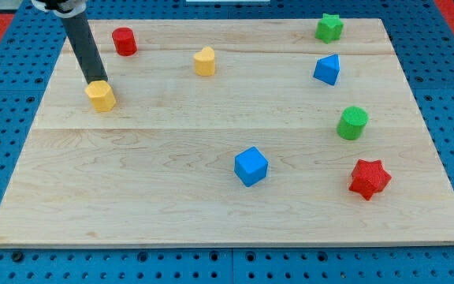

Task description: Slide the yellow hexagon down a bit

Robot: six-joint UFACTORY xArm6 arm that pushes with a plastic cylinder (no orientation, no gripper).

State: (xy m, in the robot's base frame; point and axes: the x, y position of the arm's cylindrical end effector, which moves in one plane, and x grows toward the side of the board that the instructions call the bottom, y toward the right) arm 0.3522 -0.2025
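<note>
The yellow hexagon point(101, 96) sits at the view's left on the wooden board point(132, 197). My tip point(96, 81) stands right at the hexagon's top edge, touching it from the view's top side. The dark rod leans up toward the view's top left corner.
A red cylinder point(124, 41) is above and right of the hexagon. A yellow heart-like block point(204, 61), green star point(329, 28), blue triangular block point(327, 69), green cylinder point(352, 123), red star point(369, 178) and blue cube point(251, 166) lie elsewhere.
</note>
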